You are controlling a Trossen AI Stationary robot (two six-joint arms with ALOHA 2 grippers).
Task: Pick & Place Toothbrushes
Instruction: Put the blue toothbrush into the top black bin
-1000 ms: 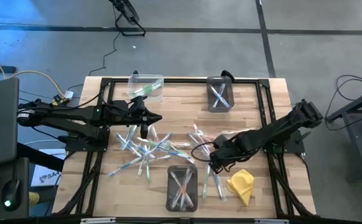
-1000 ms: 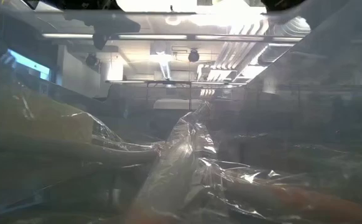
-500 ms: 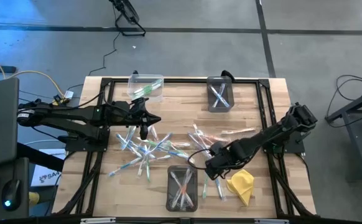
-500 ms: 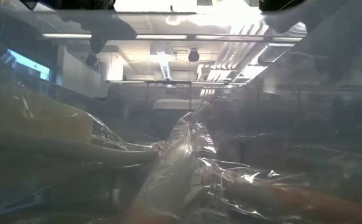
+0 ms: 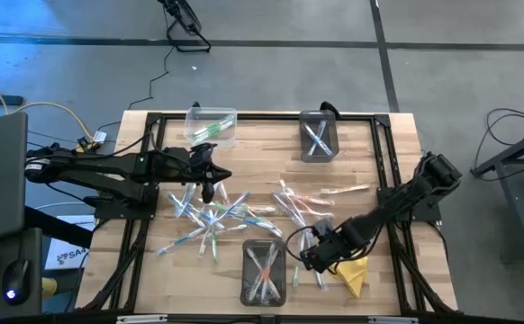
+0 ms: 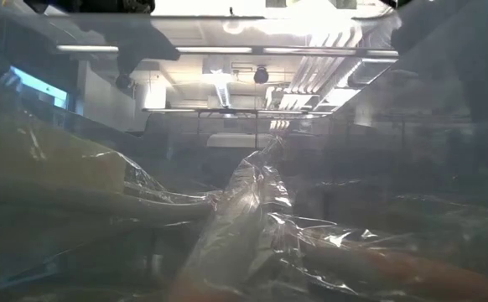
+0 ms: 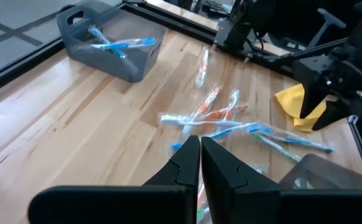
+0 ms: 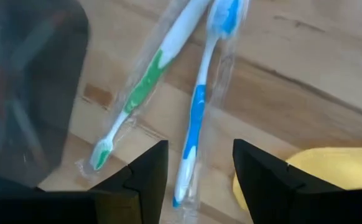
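Surface: wooden table point(image 5: 262, 157) with a black frame, grey floor around it; low view is blocked by crumpled clear plastic and shows the arms only as dark shapes near the top.
Right gripper point(image 8: 198, 167): fingers parted, nothing between them, low over the table's near right part, pointed down at two wrapped toothbrushes.
Targets under right gripper: blue-handled toothbrush point(image 8: 196, 112) lies almost centred between the fingers; green-handled toothbrush point(image 8: 145, 84) lies just beside it, heads pointing opposite ways.
Neighbours: yellow cloth point(image 5: 352, 272) just beside the right gripper; dark bin point(image 5: 264, 270) with several brushes on its other side.
Left gripper point(image 7: 199, 163): fingers pressed together, empty as far as the wrist view shows, hanging above the scattered toothbrushes point(image 5: 210, 216) left of centre.
Other bins: clear bin point(image 5: 212, 127) with green brushes and grey bin point(image 5: 318, 135) with blue brushes at the far edge.
Handling: judged light and stiff; the film wrapper is probably slick and may slide on the wood or in the pads.
Grip point: mid-handle of the blue brush, across its narrow width, clear of the green one's wrapper.
Risk: pinching both wrappers at once.
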